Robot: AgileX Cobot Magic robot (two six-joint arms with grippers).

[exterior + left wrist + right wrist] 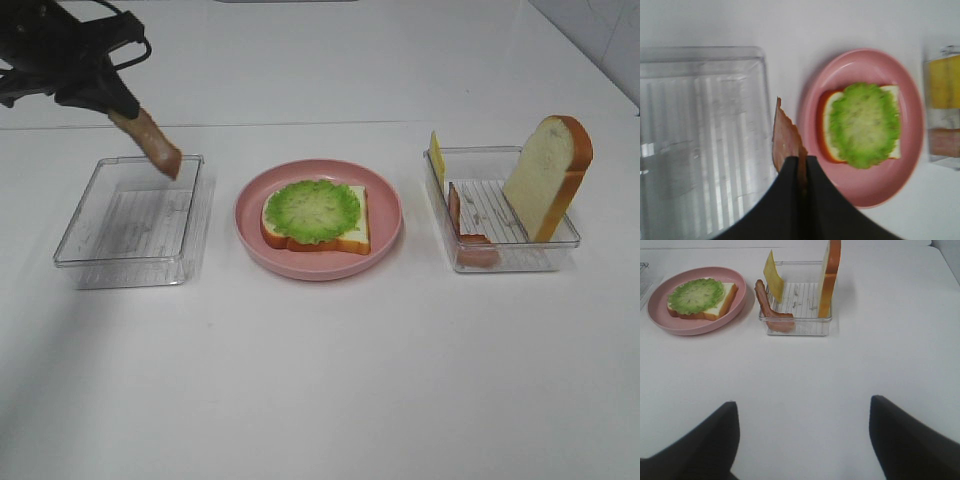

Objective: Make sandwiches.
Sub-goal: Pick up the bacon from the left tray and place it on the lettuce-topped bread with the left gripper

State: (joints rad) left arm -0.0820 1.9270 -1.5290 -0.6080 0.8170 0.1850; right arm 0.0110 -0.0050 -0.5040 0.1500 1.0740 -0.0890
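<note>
Left hand: the black hand (122, 108) (801, 162) is at the far left corner of the high view, and the frame edge cuts off its arm. Its fingers are pressed together on one end of a strip.
Held strip: the reddish-brown toy bacon strip (155, 145) (785, 140) hangs tilted, with its upper end hidden between the fingers. Its lower end is by the far right corner of the left tray. Whether it touches the rim cannot be told.
Left tray: the clear plastic rectangular tray (70, 262) (700, 140) is blurred in the left wrist view.
Plate: the round pink plate (390, 215) (865, 65) (655, 315) sits apart from both trays, with bare counter on each side.
Sandwich so far: a white toy bread slice with orange-brown crust (358, 218) lies flat on the plate. A ruffled green lettuce leaf (313, 210) (864, 125) (696, 294) covers most of its top.
Right tray: a second clear tray (500, 262) (800, 329).
Cheese: a thin yellow cheese slice (437, 158) (773, 276) leans at the tray's left wall, partly behind the rim.
Second bacon: a strip (476, 245) (780, 320) curves along the same wall.
Second bread: a slice (545, 175) (830, 280) stands tilted against the right wall. The right wrist view cuts off its top.
Right hand: the hand (802, 402) is outside the high view. Its dark fingers (715, 440) are spread wide, nothing between them.
Counter: the white counter (320, 380) is broad and bare in front of everything.
</note>
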